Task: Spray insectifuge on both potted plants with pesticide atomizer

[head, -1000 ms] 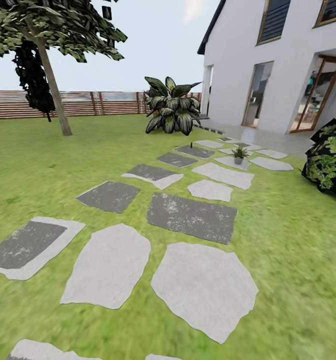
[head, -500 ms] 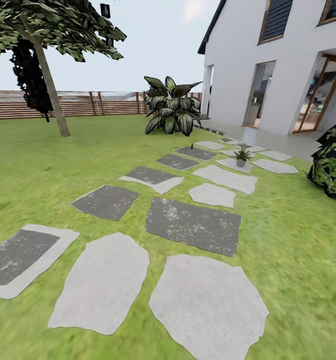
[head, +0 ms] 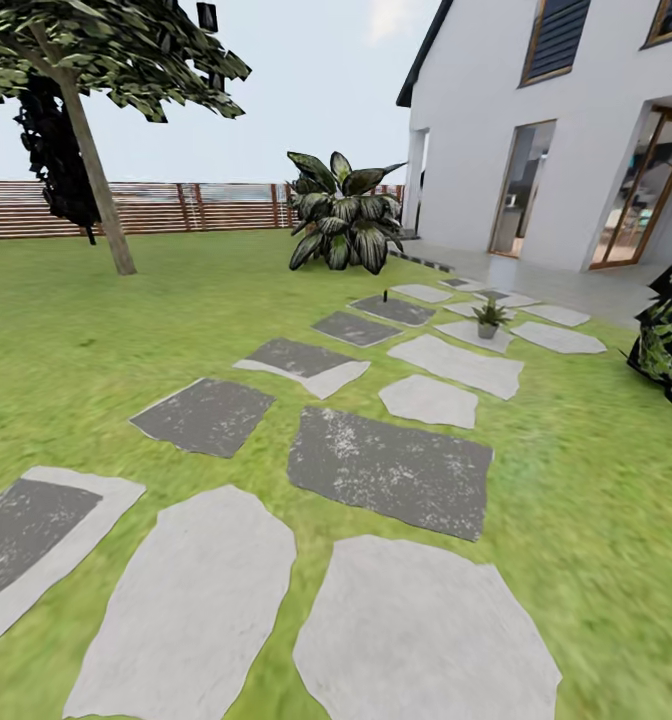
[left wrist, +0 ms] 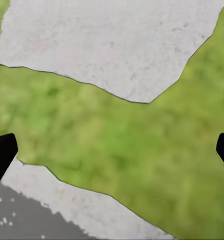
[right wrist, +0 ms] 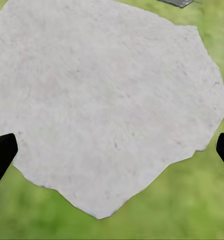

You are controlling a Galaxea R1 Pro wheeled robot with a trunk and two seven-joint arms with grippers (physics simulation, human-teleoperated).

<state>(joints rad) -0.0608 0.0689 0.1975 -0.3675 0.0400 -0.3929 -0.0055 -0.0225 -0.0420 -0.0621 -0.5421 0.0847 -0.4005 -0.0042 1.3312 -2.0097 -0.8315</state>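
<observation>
One potted plant (head: 490, 318), a small light-green rosette in a grey pot, stands on a pale slab far ahead on the right of the garden path. A slim dark upright object (head: 385, 297), apparently the pesticide atomizer but too small to make out, stands on a dark slab left of it. My left gripper (left wrist: 112, 152) is open over grass between pale slabs, its black fingertips (left wrist: 2, 156) wide apart with nothing between them. Over a pale stone slab (right wrist: 107, 105), my right gripper (right wrist: 112, 150) is open and empty too.
Grey stone slabs (head: 388, 465) run across the lawn toward a white house (head: 566, 130) with glass doors. A big striped-leaf bush (head: 344, 222) stands at the path's far end, a tree (head: 94, 170) and wooden fence (head: 176, 207) at left, a dark shrub (head: 671, 345) at right.
The whole head view has moved forward along the path: slabs slide toward me and the right-hand shrub slips further out of the picture. Nothing in the garden itself has moved.
</observation>
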